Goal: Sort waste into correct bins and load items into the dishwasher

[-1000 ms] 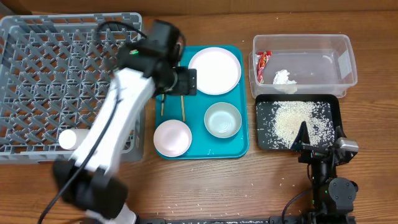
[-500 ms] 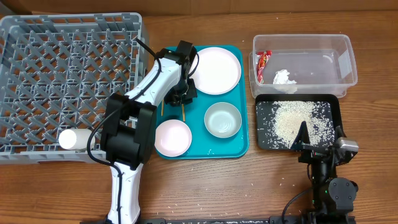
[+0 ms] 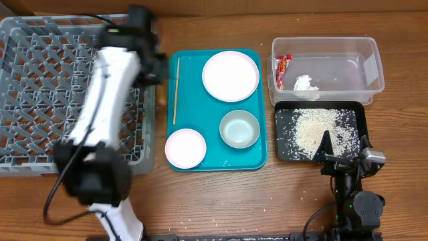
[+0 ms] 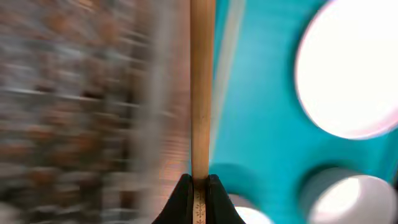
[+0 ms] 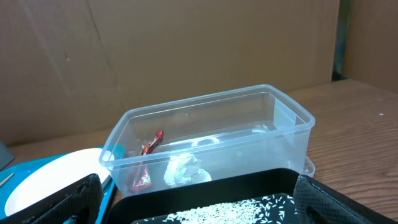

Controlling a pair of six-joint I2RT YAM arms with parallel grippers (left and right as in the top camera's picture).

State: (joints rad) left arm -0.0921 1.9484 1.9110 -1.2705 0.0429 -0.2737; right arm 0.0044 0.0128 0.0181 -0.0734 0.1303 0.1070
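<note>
My left gripper (image 4: 199, 180) is shut on a wooden chopstick (image 4: 201, 93), which sticks straight out from the jaws. In the overhead view the left gripper (image 3: 159, 69) hovers at the right edge of the grey dish rack (image 3: 40, 80). A second chopstick (image 3: 176, 90) lies on the teal tray (image 3: 200, 100) with the pale plate (image 3: 231, 75), a greenish bowl (image 3: 239, 128) and a pink bowl (image 3: 185, 148). The clear tub (image 3: 334, 63) holds the red wrapper (image 3: 283, 67) and the tissue (image 3: 305, 84). Rice (image 3: 317, 130) lies in the black tray (image 3: 287, 150). My right gripper (image 3: 344, 148) stands open at that tray's near edge.
The left arm stretches across the rack's right side and hides part of it. No rice grains are scattered on the wooden table (image 3: 281, 194) in front of the trays. A cardboard wall (image 5: 186, 50) stands behind the tub (image 5: 273, 124).
The left gripper shut on one chopstick on the teal tray, lifted it and swung left to the rack's edge. One chopstick stays on the tray. The right arm has not moved.
</note>
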